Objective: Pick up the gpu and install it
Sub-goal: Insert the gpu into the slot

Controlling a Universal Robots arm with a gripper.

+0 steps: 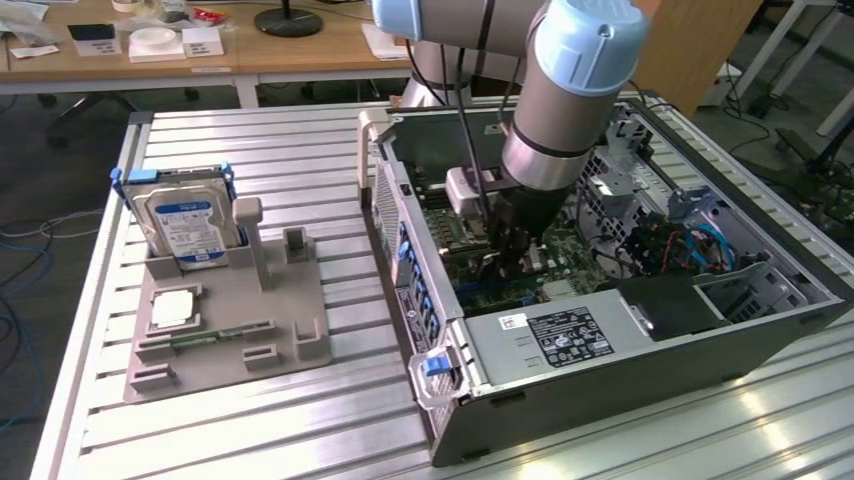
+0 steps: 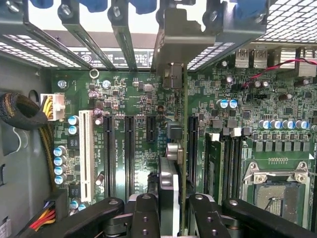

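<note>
In the wrist view my gripper (image 2: 173, 214) is shut on the gpu (image 2: 172, 44), which I see edge-on, its silvery metal bracket toward the case's rear slot openings. A black finger (image 2: 143, 213) presses each side of the card. The card hangs just above the green motherboard (image 2: 133, 104), between the long black slots (image 2: 130, 153) and another black slot (image 2: 192, 148); whether it touches a slot I cannot tell. In the exterior view the gripper (image 1: 514, 250) reaches down inside the open computer case (image 1: 601, 380).
On the exterior view's left, a grey fixture (image 1: 287, 330) holds a hard drive (image 1: 187, 225) and a small silver chip (image 1: 174, 310). Inside the case are the power supply (image 1: 561, 335), blue cables (image 1: 701, 245), a white slot (image 2: 85, 153), memory slots (image 2: 223, 163) and the processor socket (image 2: 277, 193).
</note>
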